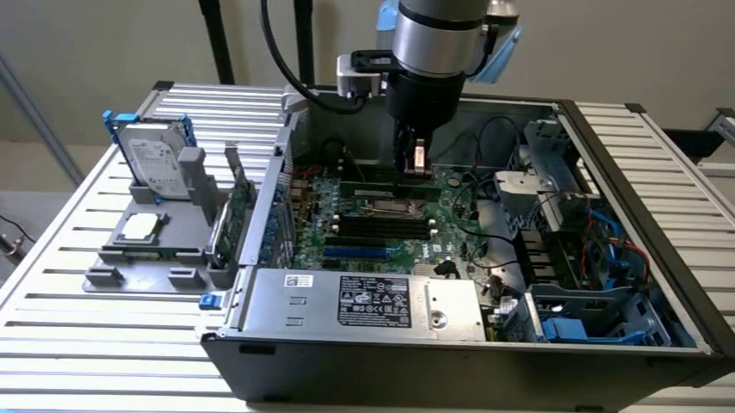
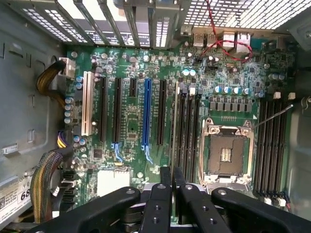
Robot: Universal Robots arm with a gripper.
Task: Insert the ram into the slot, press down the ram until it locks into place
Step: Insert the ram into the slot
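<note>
My gripper (image 1: 416,168) reaches down into the open computer case and is shut on the ram (image 1: 379,191), a thin green stick held on its long edge. The stick sits low over the motherboard, on the near side of the processor socket (image 1: 391,208). In the wrist view the ram (image 2: 174,126) shows edge-on as a thin line running out from between the black fingers (image 2: 160,204) of the gripper (image 2: 172,187). It runs along the outer side of a bank of long black slots (image 2: 183,126) beside the socket (image 2: 226,153). I cannot tell whether it is seated.
A second bank of black slots (image 2: 272,145) lies on the socket's other side. The blue slot (image 2: 146,111), red wires (image 2: 228,48) and cable bundles (image 2: 46,179) are nearby. A power supply (image 1: 367,301), drive cages (image 1: 574,224) and case walls hem the board. A hard drive (image 1: 155,163) rests outside.
</note>
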